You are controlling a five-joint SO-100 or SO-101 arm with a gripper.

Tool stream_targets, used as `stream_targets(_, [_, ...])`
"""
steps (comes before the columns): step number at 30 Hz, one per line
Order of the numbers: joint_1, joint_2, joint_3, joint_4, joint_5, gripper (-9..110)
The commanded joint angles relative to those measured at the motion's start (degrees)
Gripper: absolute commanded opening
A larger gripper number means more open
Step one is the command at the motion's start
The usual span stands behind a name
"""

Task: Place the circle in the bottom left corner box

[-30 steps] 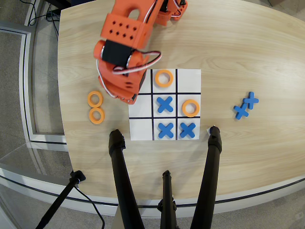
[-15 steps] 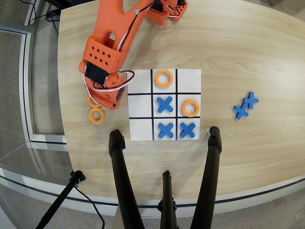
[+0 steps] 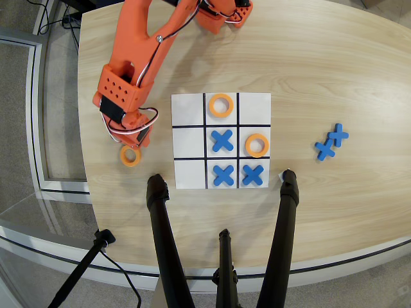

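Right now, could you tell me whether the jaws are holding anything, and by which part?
Cannot be told: the gripper sits over the edge of the orange ring beside the board, which lies flat on the table, hiding any contact.

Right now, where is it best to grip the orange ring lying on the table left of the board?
Probably take the ring from above, one finger in its hole and one outside, pinching the band. It lies flat on the table, so its sides offer little. The gripper hangs just over its far edge.

Matt orange plastic arm (image 3: 138, 58) over a pale wood-grain table (image 3: 321, 64); the white board (image 3: 221, 140) looks like smooth paper.
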Motion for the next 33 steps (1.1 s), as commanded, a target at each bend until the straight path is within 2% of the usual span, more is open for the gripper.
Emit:
stream_targets(1, [1.3, -1.1, -4.5, -0.4, -0.4, 16])
stream_targets(33, [1.4, -3.7, 0.0, -2.5, -3.2, 16])
